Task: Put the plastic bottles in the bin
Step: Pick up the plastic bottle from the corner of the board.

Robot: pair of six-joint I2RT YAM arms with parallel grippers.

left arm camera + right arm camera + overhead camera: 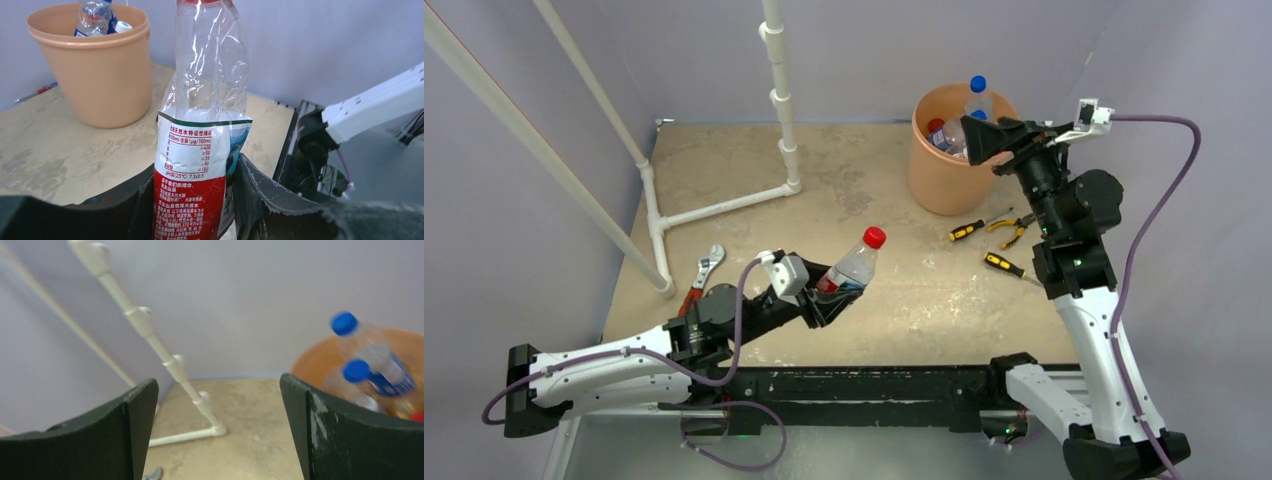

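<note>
My left gripper (832, 298) is shut on a clear bottle (852, 263) with a red cap and a red-and-white label. It holds the bottle above the table, near the middle. In the left wrist view the bottle (200, 150) stands between the fingers (270, 195). The orange bin (946, 160) stands at the back right and holds several bottles with blue or red caps. It also shows in the left wrist view (100, 75). My right gripper (980, 140) is open and empty over the bin's right rim. The right wrist view shows blue-capped bottles (372, 360) in the bin.
A white pipe frame (724, 205) stands at the back left. A red-handled wrench (701, 275) lies by my left arm. Yellow-and-black pliers (1014, 226) and screwdrivers (1007, 266) lie in front of the bin, next to my right arm.
</note>
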